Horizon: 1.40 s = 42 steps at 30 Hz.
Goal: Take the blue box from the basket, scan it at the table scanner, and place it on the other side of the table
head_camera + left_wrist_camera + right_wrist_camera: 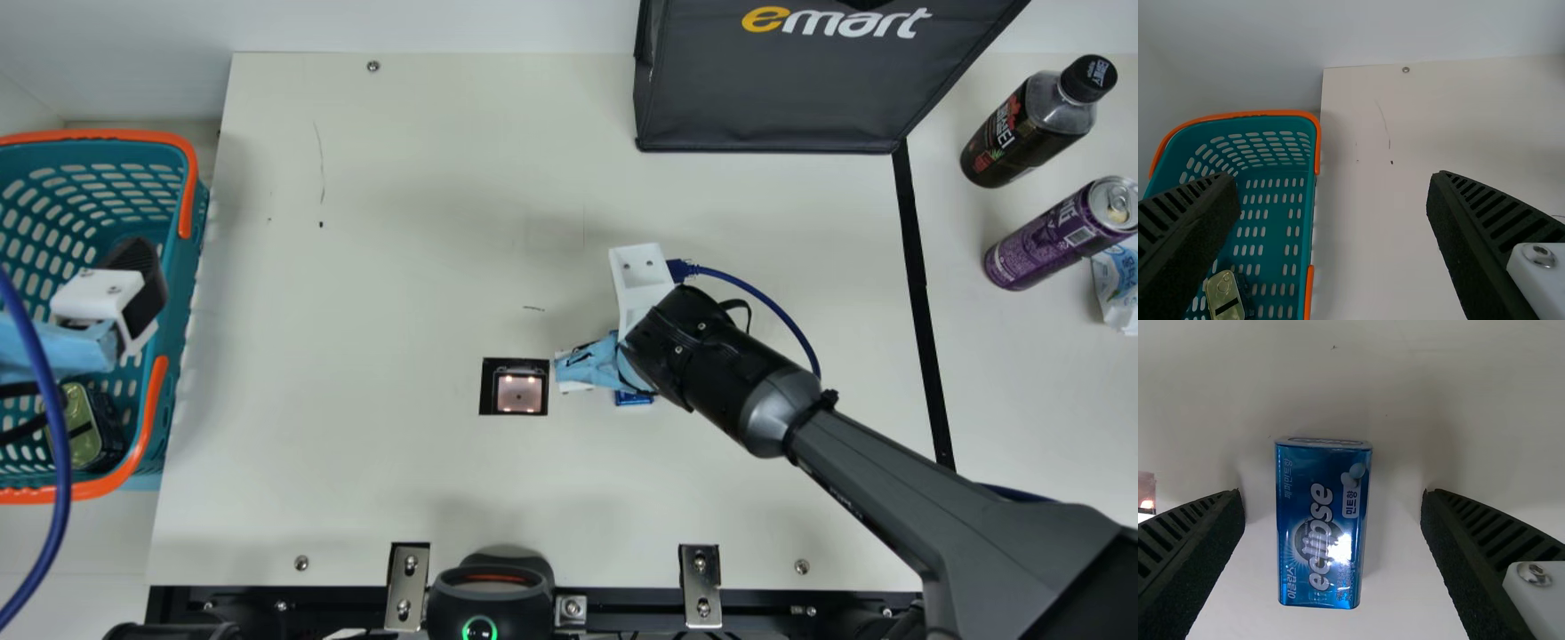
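Note:
My right gripper [591, 369] hangs low over the table just right of the scanner [519, 393], mostly covered by its own arm. Below it a bit of the blue box [634, 399] peeks out. In the right wrist view the blue box [1322, 527] lies flat on the table between the spread fingers of the right gripper [1333, 497], touching neither. My left gripper [147, 289] is above the basket [197, 258]. In the left wrist view the left gripper [1331, 177] stands open and empty, with the basket [1309, 220] beneath one side.
A green tin [80, 427] lies in the basket. A dark bag [773, 89] stands at the table's back. On the right, beyond a black strip, are a dark bottle [1022, 129], a purple can [1053, 236] and a light blue packet [1117, 284]. A black device [491, 591] sits at the front edge.

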### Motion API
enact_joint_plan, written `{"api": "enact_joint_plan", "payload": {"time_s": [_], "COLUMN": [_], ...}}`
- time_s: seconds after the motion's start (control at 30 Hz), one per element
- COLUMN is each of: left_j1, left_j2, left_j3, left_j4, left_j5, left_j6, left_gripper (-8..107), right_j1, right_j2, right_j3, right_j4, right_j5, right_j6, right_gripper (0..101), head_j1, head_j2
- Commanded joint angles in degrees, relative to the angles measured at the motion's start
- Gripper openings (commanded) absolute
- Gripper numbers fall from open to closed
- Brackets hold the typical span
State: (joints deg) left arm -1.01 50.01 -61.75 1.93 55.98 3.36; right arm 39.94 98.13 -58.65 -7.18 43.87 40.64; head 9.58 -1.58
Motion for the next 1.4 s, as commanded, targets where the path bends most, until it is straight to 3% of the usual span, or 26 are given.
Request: {"api": "enact_joint_plan", "payload": {"time_s": [0.0, 0.63, 1.37], "left_j1": [0.0, 0.0, 0.0], "left_j2": [0.0, 0.0, 0.0], "left_j3": [0.0, 0.0, 0.0], "left_j4": [0.0, 0.0, 0.0], "left_j5": [0.0, 0.0, 0.0], "left_j6": [0.0, 0.0, 0.0], "left_gripper": [90, 90, 90], "right_j1": [-0.1, 2.4, 1.8], "right_j2": [0.2, 0.2, -0.6], "right_j3": [0.1, -1.9, -0.2], "right_j4": [-0.4, -4.7, -2.0], "right_j5": [-0.1, 3.4, 2.8], "right_j6": [0.4, 5.8, 6.3], "right_gripper": [95, 95, 95], "head_j1": [-1.7, -1.7, -1.7], "head_j2": [0.0, 0.0, 0.0]}}
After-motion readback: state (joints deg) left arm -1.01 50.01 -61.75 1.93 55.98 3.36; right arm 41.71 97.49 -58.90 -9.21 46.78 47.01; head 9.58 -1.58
